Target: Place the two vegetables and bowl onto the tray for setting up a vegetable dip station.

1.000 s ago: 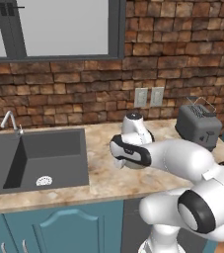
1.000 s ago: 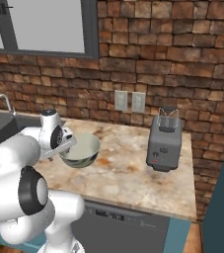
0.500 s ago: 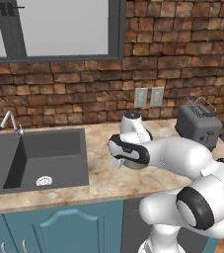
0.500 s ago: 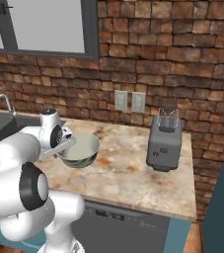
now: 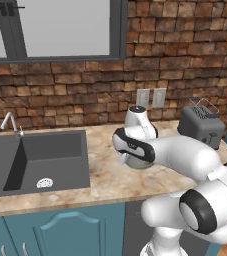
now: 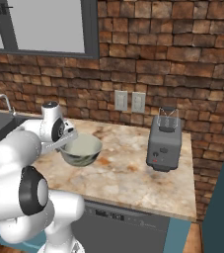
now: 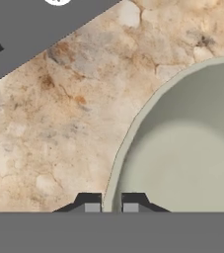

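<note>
Robot claw [image 7: 107, 201] clamped on the left rim of a pale grey-green bowl [image 7: 192, 148] on the marbled desk [image 7: 54, 128], right of the sink [image 5: 40, 160].

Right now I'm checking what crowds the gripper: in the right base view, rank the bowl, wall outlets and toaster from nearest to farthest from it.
1. Bowl: the gripper is shut on its near-left rim.
2. Wall outlets: on the brick wall, behind and right of the bowl.
3. Toaster: far right on the counter.

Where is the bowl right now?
The bowl sits on the counter between the sink and the toaster, with the tool shut on its sink-side rim.
</note>
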{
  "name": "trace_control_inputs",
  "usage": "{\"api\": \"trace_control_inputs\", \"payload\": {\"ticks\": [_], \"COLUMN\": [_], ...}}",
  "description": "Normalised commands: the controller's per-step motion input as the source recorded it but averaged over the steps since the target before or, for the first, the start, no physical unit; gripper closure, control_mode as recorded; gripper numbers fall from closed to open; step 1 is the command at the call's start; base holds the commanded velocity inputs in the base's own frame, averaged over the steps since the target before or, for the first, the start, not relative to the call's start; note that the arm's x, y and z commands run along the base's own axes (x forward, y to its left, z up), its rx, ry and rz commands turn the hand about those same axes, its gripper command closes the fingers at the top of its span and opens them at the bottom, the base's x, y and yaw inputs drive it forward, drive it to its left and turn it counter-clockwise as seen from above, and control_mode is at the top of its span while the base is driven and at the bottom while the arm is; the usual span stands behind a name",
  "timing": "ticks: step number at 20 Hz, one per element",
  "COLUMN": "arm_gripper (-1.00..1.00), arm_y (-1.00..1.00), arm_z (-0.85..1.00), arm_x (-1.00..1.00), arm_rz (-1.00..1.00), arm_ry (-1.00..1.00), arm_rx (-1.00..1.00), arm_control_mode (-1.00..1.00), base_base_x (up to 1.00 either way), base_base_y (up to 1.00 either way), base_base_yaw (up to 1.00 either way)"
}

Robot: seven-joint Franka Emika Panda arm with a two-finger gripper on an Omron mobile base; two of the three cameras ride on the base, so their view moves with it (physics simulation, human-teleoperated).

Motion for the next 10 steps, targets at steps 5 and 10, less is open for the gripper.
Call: {"api": "trace_control_inputs", "payload": {"ticks": [5,10], "arm_gripper": [1.00,1.00], "arm_y": [-0.27,-0.39], "arm_z": [0.28,0.25], "arm_x": [-0.02,-0.25], "arm_rz": [0.05,0.13], "arm_ry": [-0.04,-0.10], "arm_rx": [-0.06,-0.07], "arm_control_mode": [-1.00,-1.00], "base_base_x": [0.00,0.00], "base_base_y": [0.00,0.00], "base_base_yaw": [0.00,0.00]}}
